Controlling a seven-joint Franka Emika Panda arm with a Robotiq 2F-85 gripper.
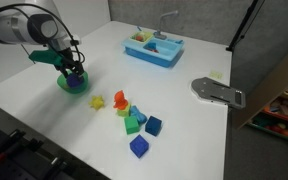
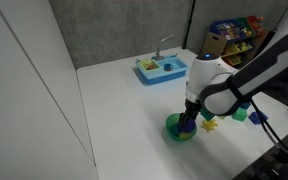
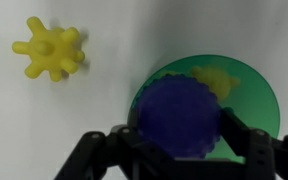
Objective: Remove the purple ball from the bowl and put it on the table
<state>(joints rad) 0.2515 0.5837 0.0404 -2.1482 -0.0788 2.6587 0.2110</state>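
Gripper [image 3: 179, 132]: part-way closed around the purple ball, one dark finger pressed to each side of it; points straight down over the bowl in both exterior views.
Purple ball [image 3: 179, 112]: bumpy, dark purple-blue, clamped between the fingers directly above the bowl's left half; impossible to tell whether it rests on the bowl's floor.
Bowl [image 1: 64, 86]: bright green, upright on the table, right under the gripper.
Inside the bowl: a pale yellow piece [image 3: 216, 80], blurred, beside the ball.
Table [image 1: 44, 125]: white, flat.
Yellow spiky toy [image 3: 51, 50]: lies on the table near the bowl, apart from it.
Toy blocks [image 1: 134, 123]: loose cluster of orange, green and blue pieces, farther from the bowl than the yellow toy.
Light blue tray [image 1: 154, 50]: well apart from the bowl, by the far edge, with a small tap.
Grey flat object [image 1: 216, 92]: lies near the table's edge, away from everything else.
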